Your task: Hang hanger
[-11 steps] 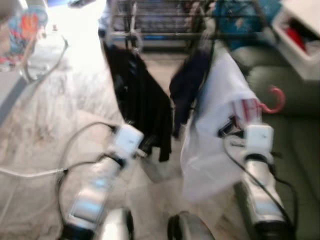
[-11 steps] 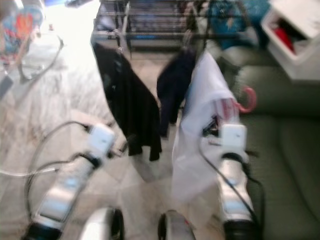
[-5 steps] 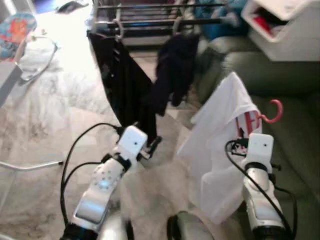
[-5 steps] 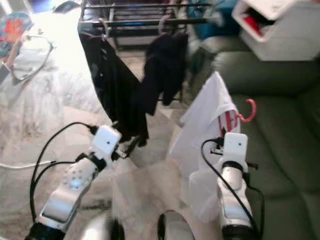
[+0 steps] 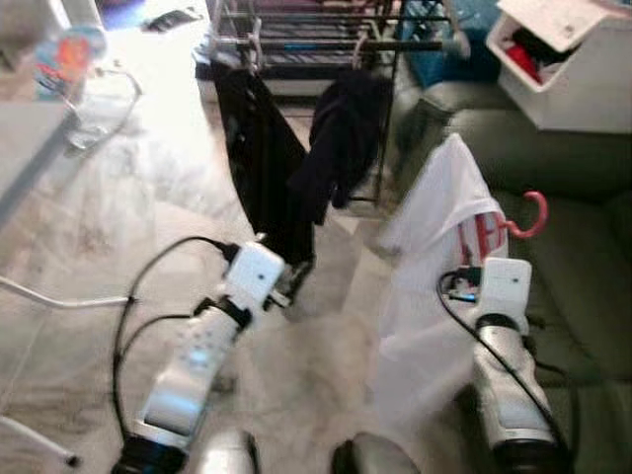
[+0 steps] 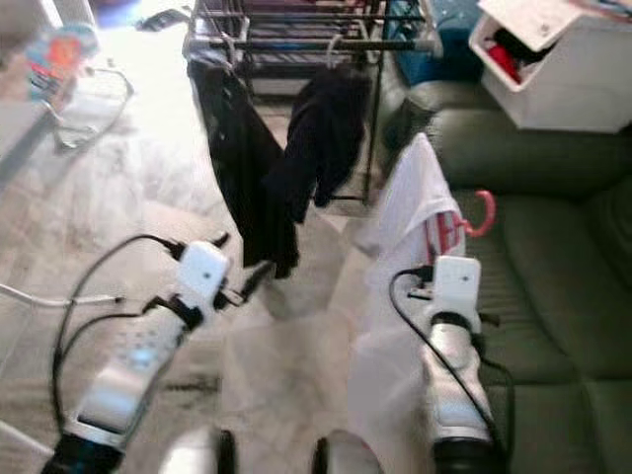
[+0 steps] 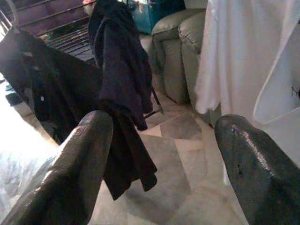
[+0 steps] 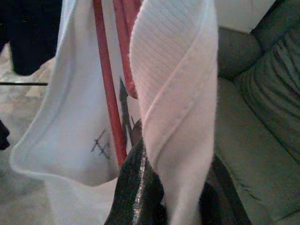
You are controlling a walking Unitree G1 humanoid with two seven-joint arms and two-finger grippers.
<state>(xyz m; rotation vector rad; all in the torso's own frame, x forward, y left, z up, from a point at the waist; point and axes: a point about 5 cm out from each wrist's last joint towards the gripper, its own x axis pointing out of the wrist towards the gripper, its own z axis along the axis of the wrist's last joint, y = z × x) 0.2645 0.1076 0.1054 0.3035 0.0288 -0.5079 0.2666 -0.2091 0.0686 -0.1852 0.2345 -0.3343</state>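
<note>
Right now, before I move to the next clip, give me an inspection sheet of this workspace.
Surface: pale marble floor, bare ahead of the robot.
Job's things: white shirt on a red hanger; drying rack ahead.
Clutter: black garment and dark garment hang on the rack.
Grippers: right gripper shut on the shirt and hanger; left gripper open, holding nothing.
Cables: black cables along the left arm.
Surroundings: green sofa at right, white bin behind it.

Red hanger bars showing at the white shirt's opening.
</note>
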